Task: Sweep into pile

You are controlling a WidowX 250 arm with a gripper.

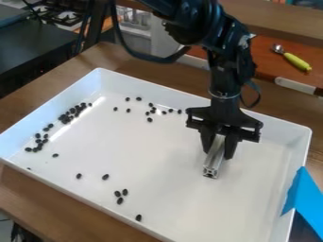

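Right of center, your end effector is closed around one metal bar; dozens of beans dot one white tray, mostly left.

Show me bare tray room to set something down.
Mid-tray, between the black bits at the view's left and the metal bar in the gripper; also between the bar and the blue piece. It's crowded along the tray's left wall, with loose bits by the far and near walls.

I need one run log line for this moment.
hand: holding metal bar; black pieces: scattered in white tray, densest picture-left; single pile: not formed
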